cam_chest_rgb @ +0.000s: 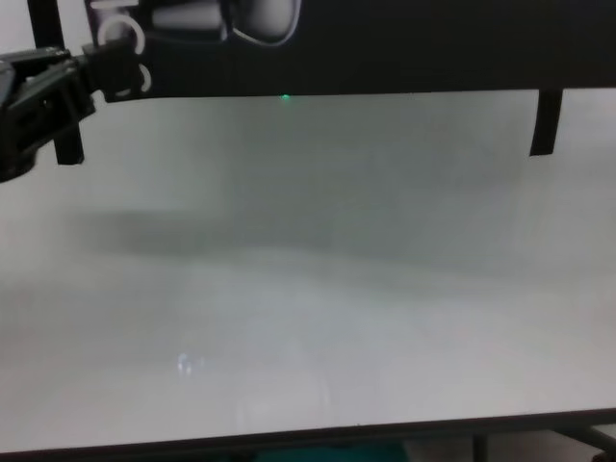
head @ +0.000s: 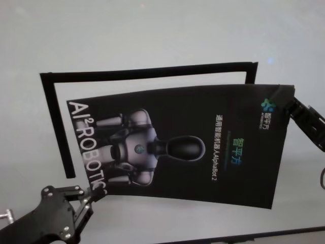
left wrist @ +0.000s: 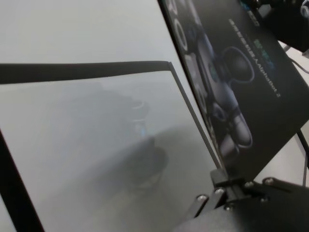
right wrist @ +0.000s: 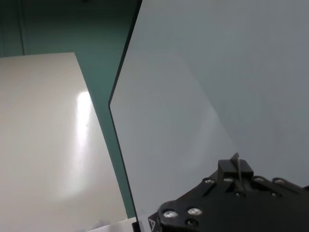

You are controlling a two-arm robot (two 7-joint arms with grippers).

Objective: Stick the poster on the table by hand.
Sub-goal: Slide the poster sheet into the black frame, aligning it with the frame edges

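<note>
The poster [head: 193,147], a black sheet with white lettering and a grey-white robot picture, hangs tilted above the white table [head: 152,30]. My left gripper [head: 95,193] is shut on the poster's near left corner; the left wrist view shows that pinch [left wrist: 223,180] below the sheet [left wrist: 251,82]. My right gripper [head: 289,104] is shut on the far right corner; in the right wrist view [right wrist: 235,170] the sheet shows only as a thin edge. In the chest view the poster's lower edge [cam_chest_rgb: 385,48] runs along the top, with the left gripper [cam_chest_rgb: 101,65] on it.
Narrow black strips [head: 147,71] lie on the table as an open frame, along the far side, left side [head: 56,127] and a short right piece [head: 251,73]; they also show in the chest view [cam_chest_rgb: 67,144]. The table's right edge [right wrist: 120,101] drops to a teal floor.
</note>
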